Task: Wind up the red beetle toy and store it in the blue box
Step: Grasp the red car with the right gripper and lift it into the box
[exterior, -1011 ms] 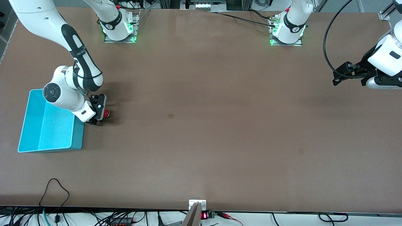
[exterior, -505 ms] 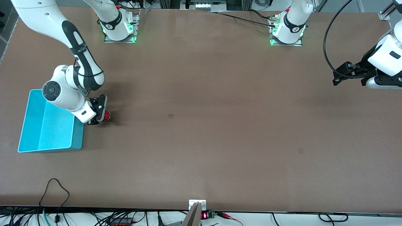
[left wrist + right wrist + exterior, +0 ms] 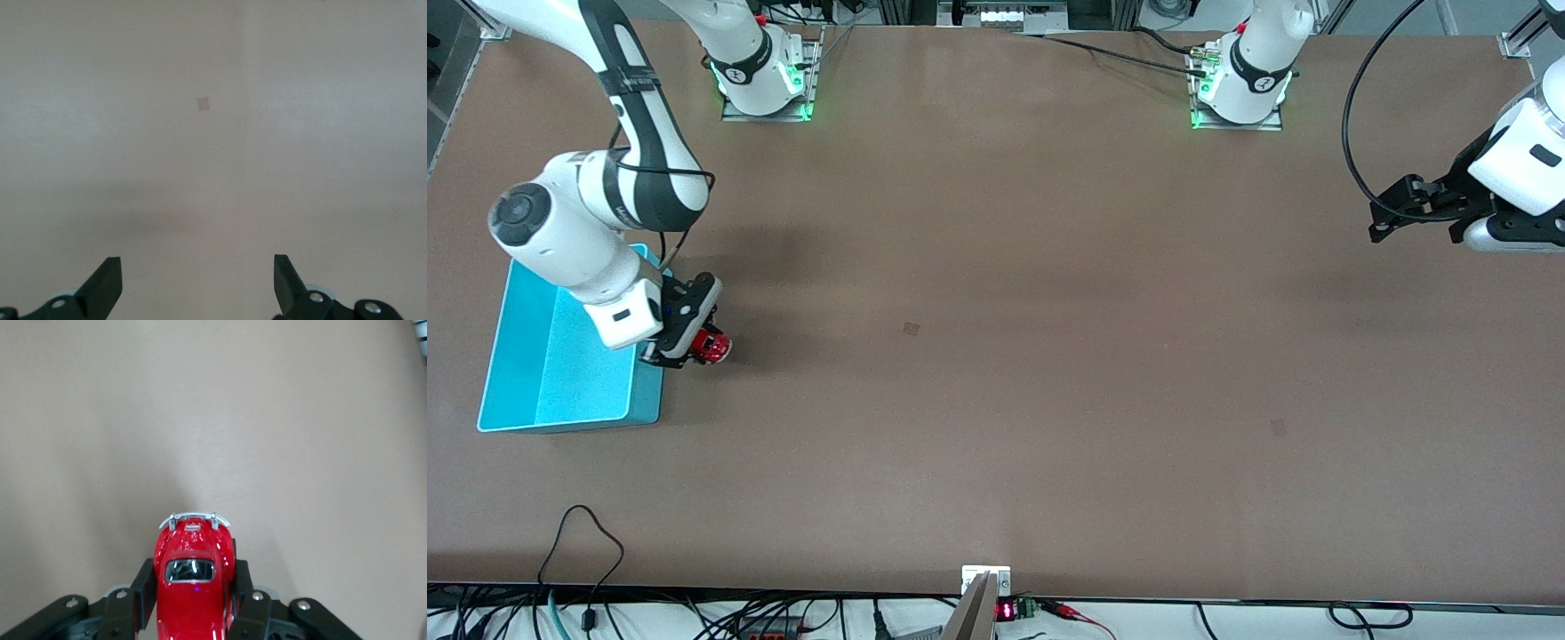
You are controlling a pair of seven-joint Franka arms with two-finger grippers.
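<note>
At the left of the front view, the right gripper is clamped on the red beetle toy, its two fingers pressed against the car's sides just beside the blue box. In the right wrist view the car sits between the jaws with its silvery bumper pointing away over bare brown table. The box sits at the lower left of the front view, at the right arm's end of the table; its speckled floor holds nothing that can be seen, though the arm covers one corner. At the far right edge of the front view, the left gripper waits above the table with its fingers spread wide, holding nothing.
</note>
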